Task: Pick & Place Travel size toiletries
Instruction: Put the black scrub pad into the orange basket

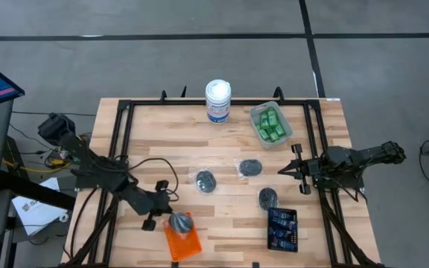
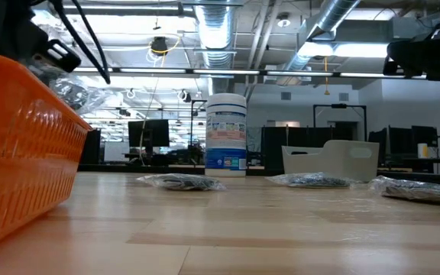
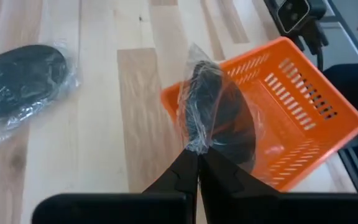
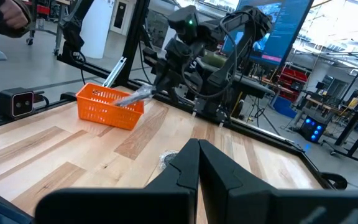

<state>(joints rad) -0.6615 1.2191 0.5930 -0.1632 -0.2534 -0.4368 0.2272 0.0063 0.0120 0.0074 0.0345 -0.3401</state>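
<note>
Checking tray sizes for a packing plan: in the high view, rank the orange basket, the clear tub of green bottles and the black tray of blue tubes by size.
Nearly alike, so a loose ranking:
1. Clear tub
2. Orange basket
3. Black tray

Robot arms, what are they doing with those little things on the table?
The left gripper has its fingers pinched shut on the clear wrap of a dark puck, holding it over the orange basket. Three more wrapped pucks lie on the table. The right gripper waits near the table's right edge, fingers shut. Green bottles and blue tubes sit in their own trays.
</note>
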